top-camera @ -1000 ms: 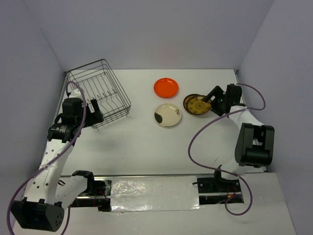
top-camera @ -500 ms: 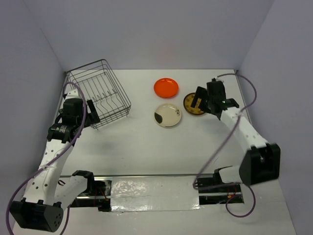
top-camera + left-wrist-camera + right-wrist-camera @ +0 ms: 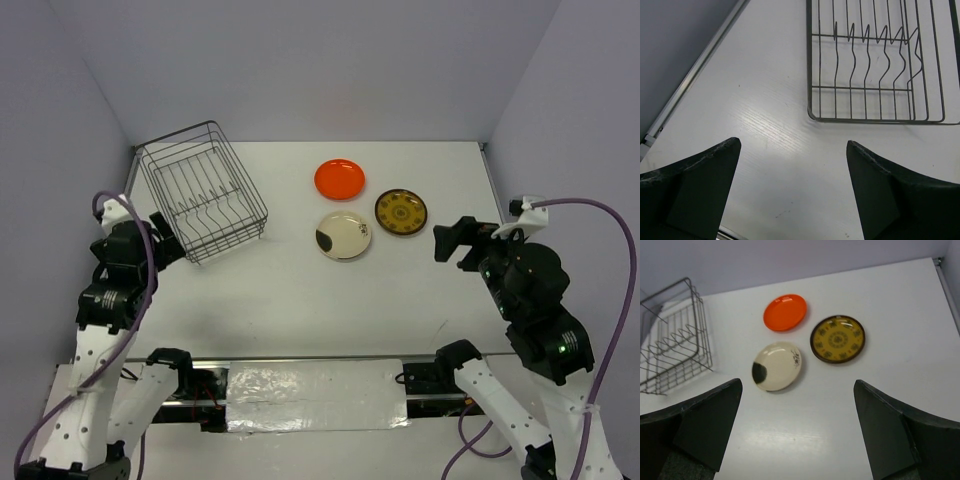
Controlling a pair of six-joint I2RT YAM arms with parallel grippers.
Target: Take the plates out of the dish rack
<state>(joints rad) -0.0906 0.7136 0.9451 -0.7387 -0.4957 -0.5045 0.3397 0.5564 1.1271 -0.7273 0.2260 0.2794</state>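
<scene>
Just left of the bare dish rack [image 3: 203, 190]: left gripper [image 3: 792, 144], jaws apart, nothing held. Right of the rack, flat on the table [image 3: 300, 300]: orange plate [image 3: 339, 178], cream plate [image 3: 343, 235], brown plate [image 3: 401, 211], then right gripper [image 3: 797, 383], likewise apart. Looks fully unloaded; calls only for parking both arms.

Lighting is even and diffuse from overhead, and the scene is bright throughout. The table [image 3: 765, 125] carries a pale sheen in both wrist views. The foil strip [image 3: 315, 395] glints at the near edge. The dish rack [image 3: 200, 190] casts only a faint, soft shadow, and its wires are sharp. The left gripper [image 3: 792, 144] and right gripper [image 3: 797, 383] read near-black, with surface detail lost and edges slightly soft.
</scene>
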